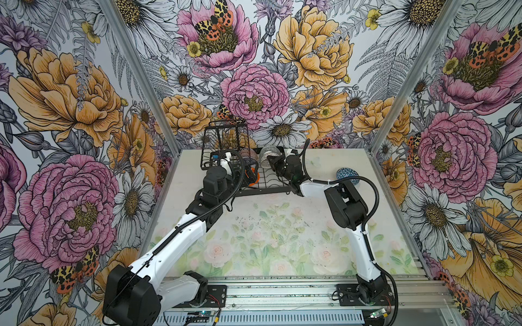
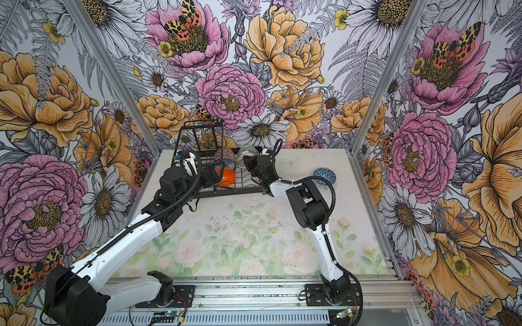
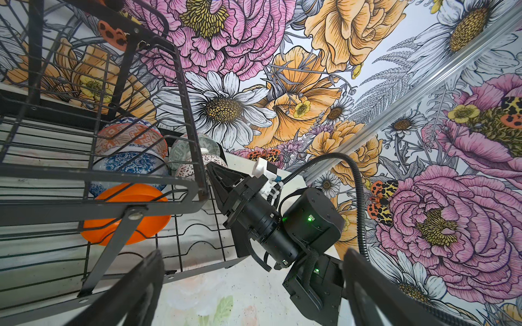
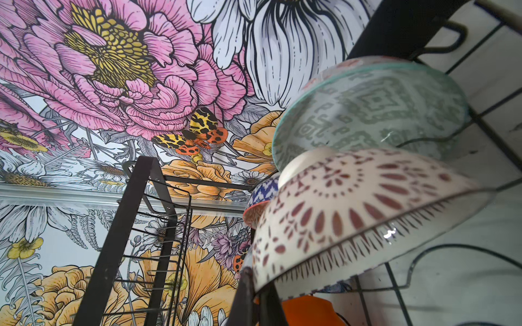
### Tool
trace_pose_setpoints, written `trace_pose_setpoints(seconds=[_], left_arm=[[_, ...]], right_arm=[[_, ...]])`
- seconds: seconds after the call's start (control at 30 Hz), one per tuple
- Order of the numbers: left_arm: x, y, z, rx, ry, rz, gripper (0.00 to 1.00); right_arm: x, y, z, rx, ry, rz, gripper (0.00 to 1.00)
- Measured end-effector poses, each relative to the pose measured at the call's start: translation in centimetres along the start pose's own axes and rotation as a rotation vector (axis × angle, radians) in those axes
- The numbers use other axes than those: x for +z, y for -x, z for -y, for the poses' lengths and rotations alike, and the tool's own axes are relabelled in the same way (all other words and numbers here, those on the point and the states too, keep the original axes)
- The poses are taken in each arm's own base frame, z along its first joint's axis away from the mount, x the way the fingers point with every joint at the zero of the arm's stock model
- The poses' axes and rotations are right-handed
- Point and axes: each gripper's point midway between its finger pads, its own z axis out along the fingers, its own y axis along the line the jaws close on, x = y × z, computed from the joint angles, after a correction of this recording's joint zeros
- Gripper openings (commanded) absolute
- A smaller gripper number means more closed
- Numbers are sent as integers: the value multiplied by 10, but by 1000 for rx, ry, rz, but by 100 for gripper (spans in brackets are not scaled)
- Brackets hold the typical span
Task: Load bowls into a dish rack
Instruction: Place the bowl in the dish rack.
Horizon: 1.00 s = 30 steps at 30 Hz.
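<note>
- The left wall (image 1: pixel 70 113) is covered with printed paper of big pink and yellow flowers. The same paper covers the back and right walls.
- The left gripper (image 3: pixel 254 254) hangs at the near left side of the dish rack (image 1: pixel 265 192), its jaws wide apart and empty.
- The dish rack stands at the back of the counter (image 1: pixel 268 248), with its raised basket tier (image 1: pixel 223 135) at the left end.
- In the slot wires, the orange-white bowl (image 3: pixel 130 137), the blue-white floral bowl (image 3: pixel 130 165) and the plain orange bowl (image 3: pixel 124 214) stand on edge in one row. Just to their right stand the pale green-grey bowl (image 4: pixel 367 113) and the white bowl with the red-brown pattern.
- The right gripper (image 3: pixel 212 169) has its jaws together, with the tip right at the red-brown patterned bowl's rim. Whether it pinches the rim, I cannot tell.
- The counter is pale, printed with faint roses and green leaves, and has dark specks near the middle. Aluminium rails (image 1: pixel 282 290) run along its front edge.
- The dark blue geometric bowl (image 1: pixel 347 175) lies on the counter, well to the right of the rack and partly behind the right arm.
</note>
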Motion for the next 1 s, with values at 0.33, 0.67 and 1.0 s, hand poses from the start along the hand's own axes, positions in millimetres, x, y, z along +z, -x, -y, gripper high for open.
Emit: trace_pose_setpoints(seconds=[0.33, 0.67, 1.0], left_arm=[[0, 3, 0, -4, -7, 9, 99], [0, 4, -1, -15, -9, 8, 99], [0, 2, -1, -25, -11, 5, 99]], right_arm=[[1, -2, 9, 4, -31, -1, 0], [0, -3, 14, 24, -53, -2, 0], [1, -4, 16, 31, -61, 7, 1]])
